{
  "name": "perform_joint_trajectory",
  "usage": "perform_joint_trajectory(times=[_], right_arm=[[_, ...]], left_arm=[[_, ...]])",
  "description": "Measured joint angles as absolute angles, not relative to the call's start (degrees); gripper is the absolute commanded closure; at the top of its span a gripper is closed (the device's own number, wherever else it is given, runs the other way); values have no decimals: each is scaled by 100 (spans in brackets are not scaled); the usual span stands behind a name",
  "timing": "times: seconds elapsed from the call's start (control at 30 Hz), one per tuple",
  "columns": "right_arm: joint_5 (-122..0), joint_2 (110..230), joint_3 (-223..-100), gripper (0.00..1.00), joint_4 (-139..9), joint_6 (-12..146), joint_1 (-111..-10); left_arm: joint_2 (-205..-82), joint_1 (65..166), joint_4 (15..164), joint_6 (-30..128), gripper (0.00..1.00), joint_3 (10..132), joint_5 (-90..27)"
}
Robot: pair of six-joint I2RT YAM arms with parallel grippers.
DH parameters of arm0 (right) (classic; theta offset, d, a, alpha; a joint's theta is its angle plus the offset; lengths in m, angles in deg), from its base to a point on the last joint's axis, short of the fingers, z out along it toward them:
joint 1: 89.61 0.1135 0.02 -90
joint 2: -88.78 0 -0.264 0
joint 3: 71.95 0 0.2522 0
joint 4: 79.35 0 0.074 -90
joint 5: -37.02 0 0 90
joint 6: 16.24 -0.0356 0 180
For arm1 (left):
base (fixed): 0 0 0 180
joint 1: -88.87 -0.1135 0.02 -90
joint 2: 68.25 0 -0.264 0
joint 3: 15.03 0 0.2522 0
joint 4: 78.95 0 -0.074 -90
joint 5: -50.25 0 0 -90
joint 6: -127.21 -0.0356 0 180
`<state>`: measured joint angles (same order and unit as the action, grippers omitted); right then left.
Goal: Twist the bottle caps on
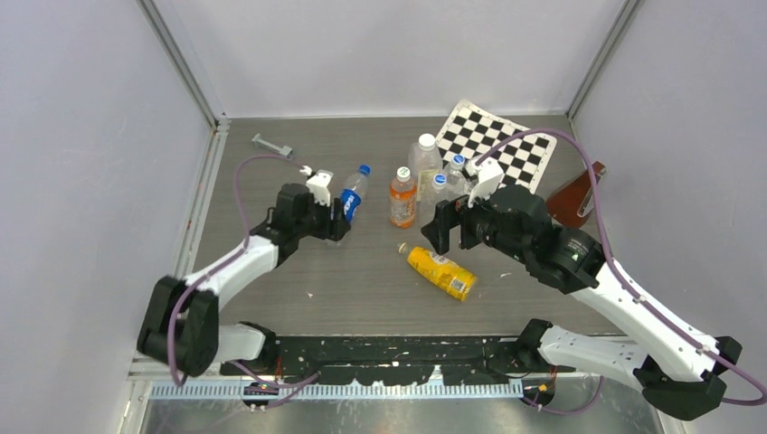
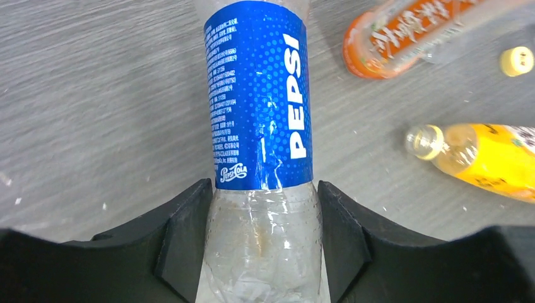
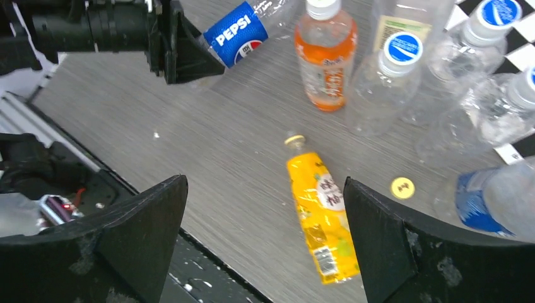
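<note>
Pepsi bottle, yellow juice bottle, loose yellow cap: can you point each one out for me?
Pepsi bottle (image 2: 258, 95): left wrist view, on its blue label.
Yellow juice bottle (image 3: 318, 221): right wrist view, on its yellow body.
Yellow cap (image 3: 402, 187): right wrist view, on its top face.

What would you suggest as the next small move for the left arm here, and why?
Probably finish closing the left tool on the Pepsi bottle. Its fingers flank the bottle's clear lower body, but a firm grip cannot be confirmed, and the bottle should be held steady before its blue cap, seemingly sitting on the neck, is twisted tight.
</note>
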<state>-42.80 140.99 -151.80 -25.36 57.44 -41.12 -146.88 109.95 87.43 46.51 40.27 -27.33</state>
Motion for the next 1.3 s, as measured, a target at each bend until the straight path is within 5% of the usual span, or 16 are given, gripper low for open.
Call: perform_joint_trajectory(times=[0.23,0.5,0.97,1.17,1.3], right_arm=[[-4564,13979,-14856,0,-3443,5062,-4110],[-4580,15343,-15853,10,-4127,3963,-4112],[-4671,16577,-16607,24,-5061,3220,-4112],[-4813,16717,-16640,41,-5288,3008,-4112],[-5010,16798,-16655,68,-5424,2888,-4125]], left_arm=[[-11879,11061,8675,4883,62,2685,-2958],[-9394,11098,8704,4428,60,2182,-2560],[-8839,11100,8898,3709,58,2077,-1351],[-8734,11100,8966,3661,58,2077,-1244],[-8725,11100,8977,3650,53,2059,-1257]])
